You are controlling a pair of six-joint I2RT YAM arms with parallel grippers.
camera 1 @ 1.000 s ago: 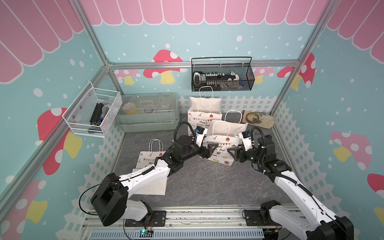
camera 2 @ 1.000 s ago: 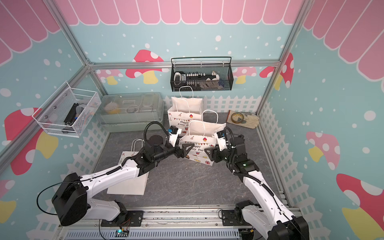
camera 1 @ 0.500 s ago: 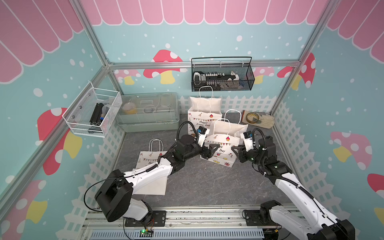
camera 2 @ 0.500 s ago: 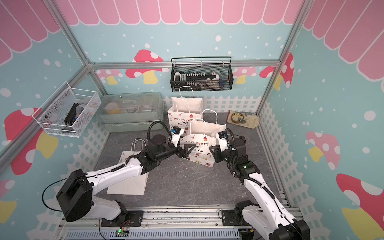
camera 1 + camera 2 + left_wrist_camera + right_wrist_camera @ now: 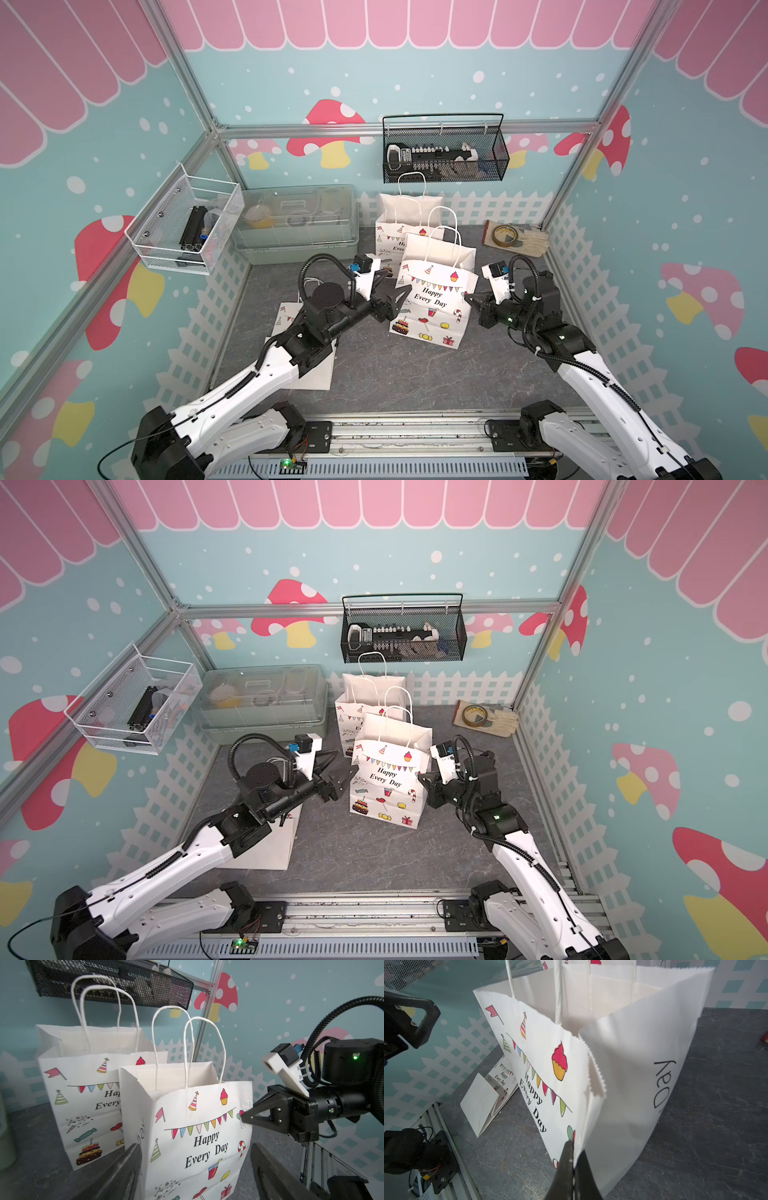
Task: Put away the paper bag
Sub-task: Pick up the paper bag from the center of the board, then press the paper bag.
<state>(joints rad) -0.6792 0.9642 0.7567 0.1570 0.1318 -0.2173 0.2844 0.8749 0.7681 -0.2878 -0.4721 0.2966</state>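
The right gripper [image 5: 574,1151] pinches the standing paper bag [image 5: 432,307] at its corner crease while the left gripper [image 5: 395,287] hovers wide open opposite; a matching, level pinch there should collapse it flat.

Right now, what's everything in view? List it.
front bag: 1, white party print, upright mid-floor
rear bag: 1, same print, upright behind it
flat bag: 1, white, folded on floor, left side
wire basket: 1, black, back wall
mesh basket: 1, white, left wall
bin: 1, green, clear lid, back left corner
tape: 1, tan roll, on fabric, back right corner
fabric: 1, pale, under tape
left gripper: 1, black, open at front bag's left side
right gripper: 1, black, shut on front bag's right edge
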